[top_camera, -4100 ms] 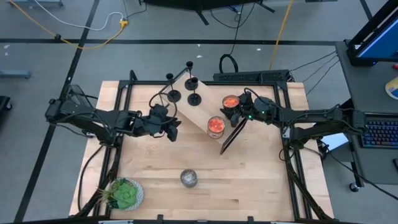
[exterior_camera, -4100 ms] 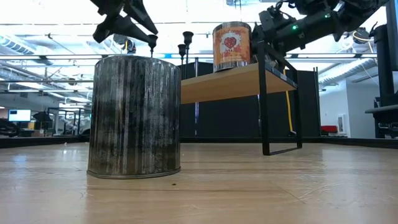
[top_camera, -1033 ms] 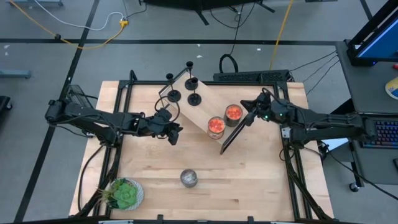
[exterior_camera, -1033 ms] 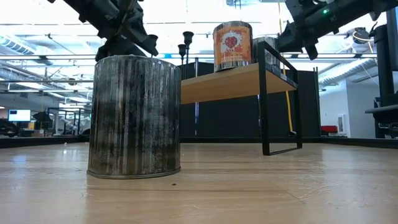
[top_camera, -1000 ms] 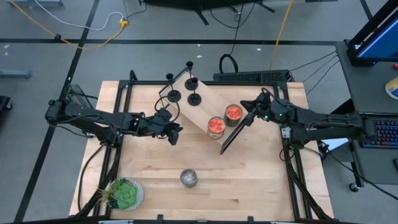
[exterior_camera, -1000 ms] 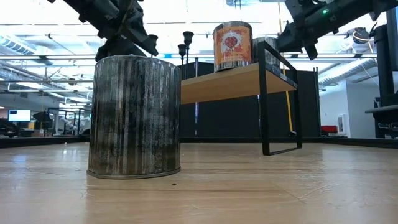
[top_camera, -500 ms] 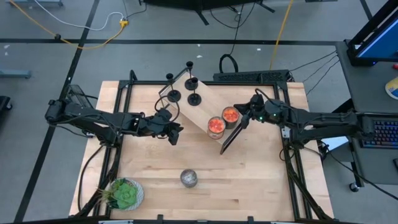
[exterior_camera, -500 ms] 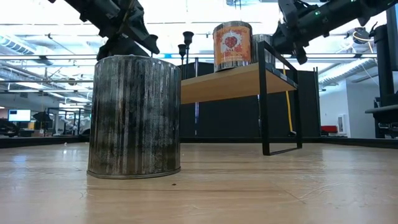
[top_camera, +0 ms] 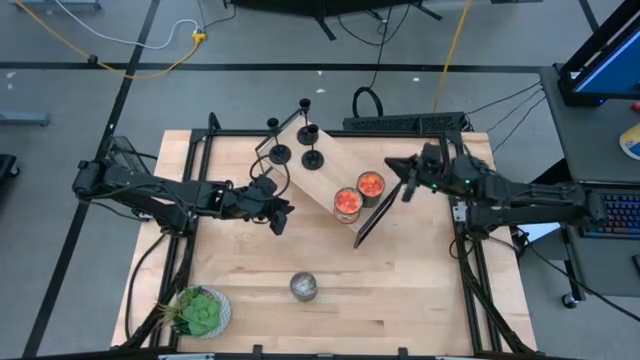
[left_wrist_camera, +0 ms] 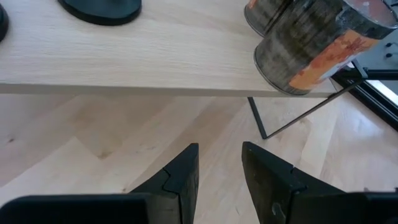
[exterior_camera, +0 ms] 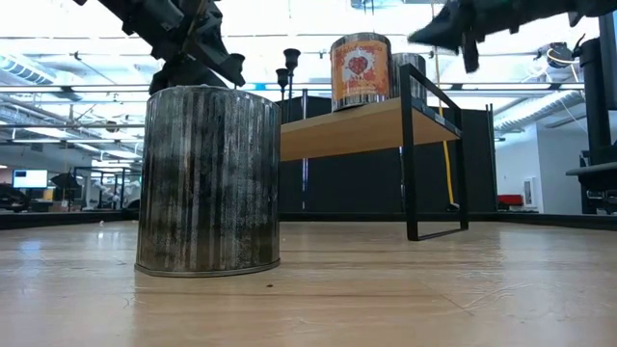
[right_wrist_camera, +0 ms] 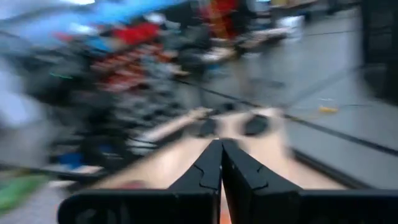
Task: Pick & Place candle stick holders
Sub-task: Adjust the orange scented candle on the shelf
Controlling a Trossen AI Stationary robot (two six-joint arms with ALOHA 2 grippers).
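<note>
Right tool [top_camera: 408, 186] withdrew, shut | orange jars [top_camera: 358, 193] beside it | left tool [left_wrist_camera: 220, 163] narrow, empty

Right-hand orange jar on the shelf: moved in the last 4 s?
Yes. In the high view the orange jar has slid along the shelf toward the other orange jar; they are now side by side.

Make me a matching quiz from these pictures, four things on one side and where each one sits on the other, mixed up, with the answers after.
Things
1. candle stick holders
2. orange jars
3. silver jar
4. green plant

Places
A. near left corner of the table
B. on the bare tabletop, middle, near side
C. far end of the raised shelf
D. near end of the raised shelf, side by side

Pairs: 1-C, 2-D, 3-B, 4-A
</note>
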